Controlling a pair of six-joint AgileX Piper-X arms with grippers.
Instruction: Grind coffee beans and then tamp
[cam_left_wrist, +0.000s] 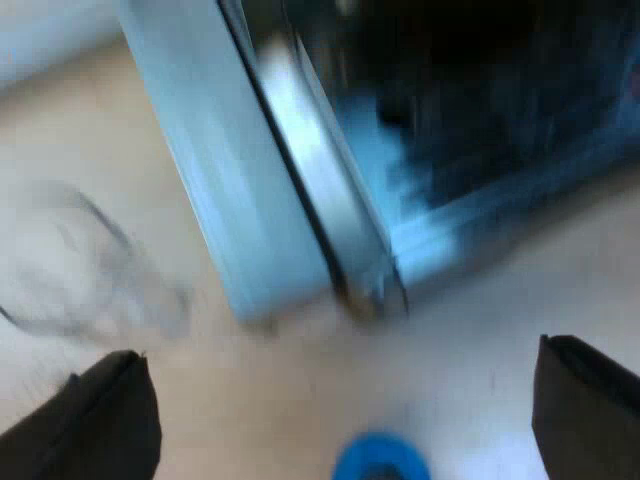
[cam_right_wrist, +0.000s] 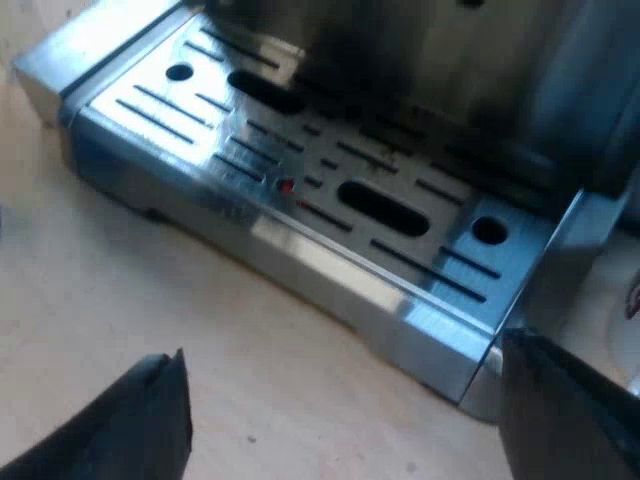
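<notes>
My left gripper (cam_left_wrist: 340, 410) is open, its two black fingers (cam_left_wrist: 100, 420) wide apart above the pale wooden table. A blue tamper (cam_left_wrist: 380, 462) sits on the table between them, close under the camera. Beyond it rises a corner of the espresso machine (cam_left_wrist: 250, 180), shiny and blurred. A clear measuring glass (cam_left_wrist: 90, 270) stands on the table beside that corner. My right gripper (cam_right_wrist: 345, 420) is also open, fingers (cam_right_wrist: 130, 425) spread over bare table just before the machine's slotted metal drip tray (cam_right_wrist: 330, 190). Nothing is held by either gripper.
The drip tray's front edge (cam_right_wrist: 330, 275) juts out low over the table. A white object with a dark mark (cam_right_wrist: 620, 320) stands by the tray's end. Wooden tabletop (cam_right_wrist: 150, 300) stretches before the machine.
</notes>
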